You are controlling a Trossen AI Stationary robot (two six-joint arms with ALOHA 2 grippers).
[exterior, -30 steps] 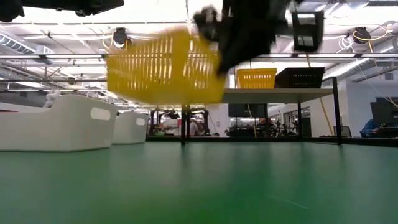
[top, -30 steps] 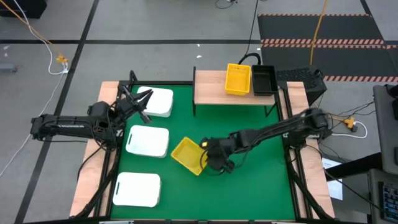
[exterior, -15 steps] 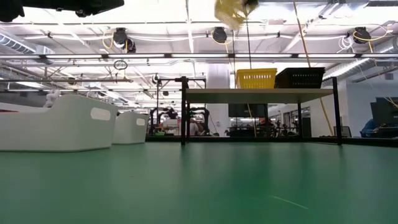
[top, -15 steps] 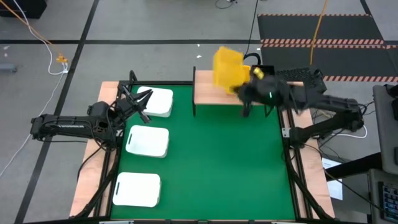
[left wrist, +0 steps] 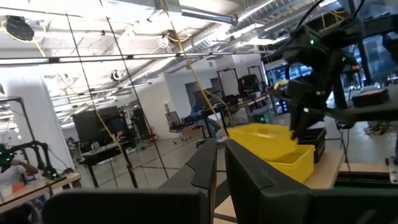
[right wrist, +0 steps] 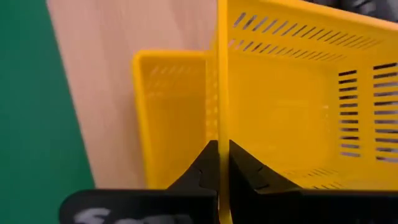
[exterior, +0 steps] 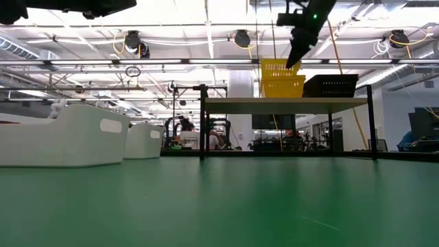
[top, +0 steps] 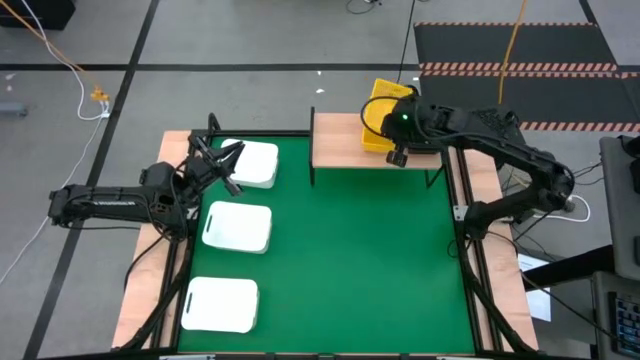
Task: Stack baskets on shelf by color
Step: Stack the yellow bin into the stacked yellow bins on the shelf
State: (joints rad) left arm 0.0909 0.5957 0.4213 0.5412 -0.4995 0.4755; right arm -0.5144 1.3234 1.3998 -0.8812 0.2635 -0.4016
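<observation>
Right gripper (top: 397,152): it had swung in about a second from mid-table up to the shelf (top: 335,142), and was clamped on the near wall of a yellow basket (right wrist: 298,99), the thin wall pinched between its two fingers in its own wrist view
Carried basket: it had left the green table (top: 340,260) and hung just above the yellow basket on the shelf (right wrist: 171,118), which lay directly under and slightly to one side of the gripper; the low view showed the two yellow rims one over the other, with the upper one not yet seated
Alignment: the held basket sat offset from the lower one, so I judged that a small shift was still needed before it would nest
Black basket (exterior: 330,85): it stood on the shelf just beside the yellow pair, on the side of the gripper's approach
Left gripper (top: 228,160): it waited well apart from the shelf, over the farthest white basket (top: 256,166); its fingers looked spread in the high view
White baskets: three lay in a row along the left side of the table, none yet on the shelf
Meaning for the task: the yellow stack was about to gain its second basket; I judged that the release was the step in hand, and that the white ones were untouched
</observation>
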